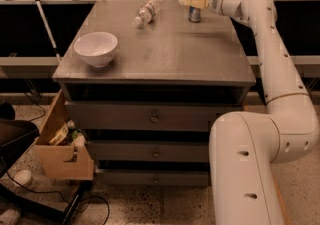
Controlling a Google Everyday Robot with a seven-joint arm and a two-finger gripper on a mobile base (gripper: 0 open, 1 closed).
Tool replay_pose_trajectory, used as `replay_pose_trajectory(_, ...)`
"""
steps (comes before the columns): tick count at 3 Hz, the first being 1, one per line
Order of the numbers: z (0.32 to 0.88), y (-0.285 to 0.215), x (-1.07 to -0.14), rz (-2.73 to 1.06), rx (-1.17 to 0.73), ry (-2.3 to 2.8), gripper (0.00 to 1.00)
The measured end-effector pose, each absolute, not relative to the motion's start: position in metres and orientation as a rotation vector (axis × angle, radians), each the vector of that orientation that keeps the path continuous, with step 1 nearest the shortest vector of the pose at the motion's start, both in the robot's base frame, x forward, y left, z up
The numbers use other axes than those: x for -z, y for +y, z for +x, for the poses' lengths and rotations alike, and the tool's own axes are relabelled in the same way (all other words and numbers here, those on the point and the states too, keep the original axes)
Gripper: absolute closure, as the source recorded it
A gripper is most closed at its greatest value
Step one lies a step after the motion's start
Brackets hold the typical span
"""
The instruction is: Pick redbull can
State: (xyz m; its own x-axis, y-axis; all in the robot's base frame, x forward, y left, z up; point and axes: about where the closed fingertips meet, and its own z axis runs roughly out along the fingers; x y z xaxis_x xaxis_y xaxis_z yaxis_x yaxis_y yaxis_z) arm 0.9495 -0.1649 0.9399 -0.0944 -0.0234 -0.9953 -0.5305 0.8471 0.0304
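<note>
The redbull can stands upright near the far right edge of the grey table top; its silver and blue lower body shows. My gripper reaches in from the right at the height of the can's upper part and crosses in front of it, hiding the middle of the can. Its tip points left, just past the can's left side. My white arm curves up from the lower right and over the table's right edge.
A clear plastic water bottle lies on its side at the far middle of the table. A white bowl sits near the front left. Drawers are below the top. A cardboard box stands on the floor at left.
</note>
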Motion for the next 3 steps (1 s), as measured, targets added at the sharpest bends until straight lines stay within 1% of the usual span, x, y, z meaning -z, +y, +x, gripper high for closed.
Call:
replay_pose_trajectory(1,0.955,-0.146,-0.928,-0.448,-0.488,1.628,0.0)
replay_pose_trajectory(2,0.961,-0.137,-0.917,-0.454,-0.487,1.638,0.16)
replay_pose_trajectory(3,0.961,-0.134,-0.915,-0.456,-0.49,1.64,0.41)
